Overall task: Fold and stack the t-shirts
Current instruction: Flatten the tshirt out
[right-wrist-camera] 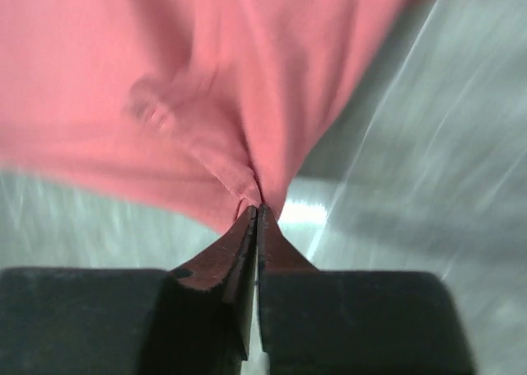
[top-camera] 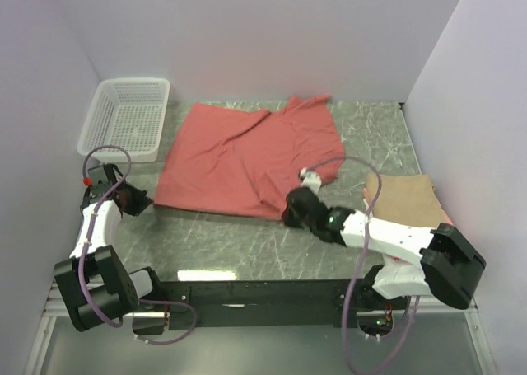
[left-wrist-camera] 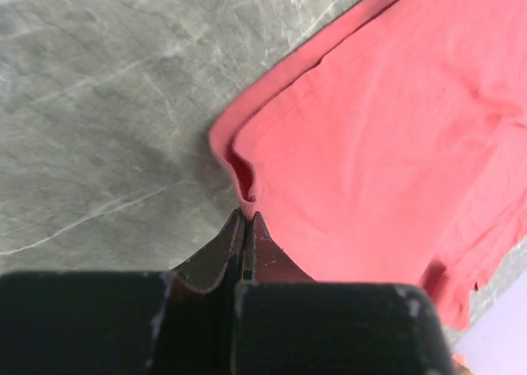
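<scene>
The salmon-red t-shirt [top-camera: 247,157] lies spread over the middle of the grey table, rumpled toward the far right. My left gripper [top-camera: 142,202] is shut on its near left corner; the wrist view shows the hem [left-wrist-camera: 247,189] pinched between the closed jaws [left-wrist-camera: 247,214]. My right gripper [top-camera: 290,212] is shut on the shirt's near right edge, with bunched cloth [right-wrist-camera: 255,181] pulled up at the jaw tips [right-wrist-camera: 258,208]. A folded tan t-shirt [top-camera: 408,200] lies at the right, over a pink edge [top-camera: 445,218], partly hidden by my right arm.
A white mesh basket [top-camera: 126,118] stands at the far left, close behind my left arm. White walls close in the table at the back and both sides. Bare marbled grey tabletop [top-camera: 222,243] lies between the shirt and the arm bases.
</scene>
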